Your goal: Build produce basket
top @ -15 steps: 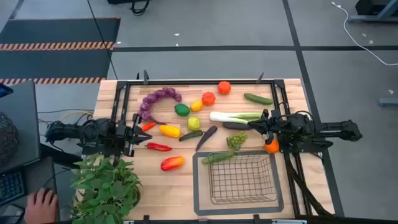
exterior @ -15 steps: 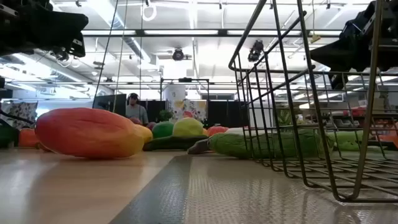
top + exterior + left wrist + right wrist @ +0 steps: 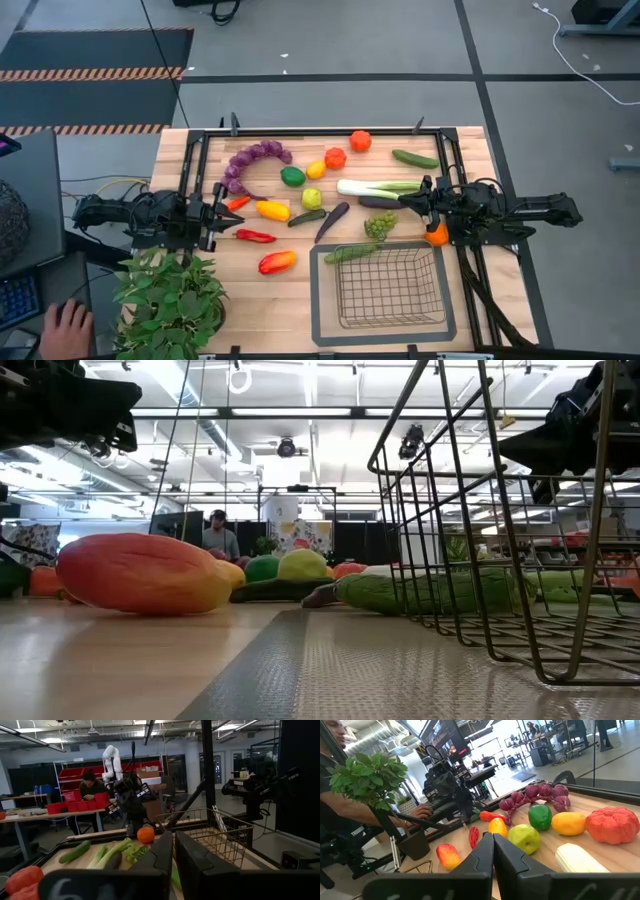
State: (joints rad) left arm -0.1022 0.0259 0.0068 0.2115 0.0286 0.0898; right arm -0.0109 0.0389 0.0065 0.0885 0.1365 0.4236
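The wire basket (image 3: pixel 385 290) stands at the table's near right with nothing inside it. A green cucumber (image 3: pixel 350 254) lies against its far left corner. Produce is spread over the far half: a string of purple-red onions (image 3: pixel 250 163), a leek (image 3: pixel 375 187), green grapes (image 3: pixel 380 226), tomatoes (image 3: pixel 335 158), a lime (image 3: pixel 292 177) and a red-orange pepper (image 3: pixel 277 262). My left gripper (image 3: pixel 215 218) is shut at the left edge, beside a red chili (image 3: pixel 255 236). My right gripper (image 3: pixel 408 204) is shut, by the leek's leafy end and above an orange tomato (image 3: pixel 437 235). Neither holds anything.
A leafy potted plant (image 3: pixel 170 300) stands at the table's near left corner, close under my left arm. A black rail frame (image 3: pixel 320 133) runs around the tabletop. A person's hand (image 3: pixel 65 328) rests beyond the left edge. Bare wood lies left of the basket (image 3: pixel 280 310).
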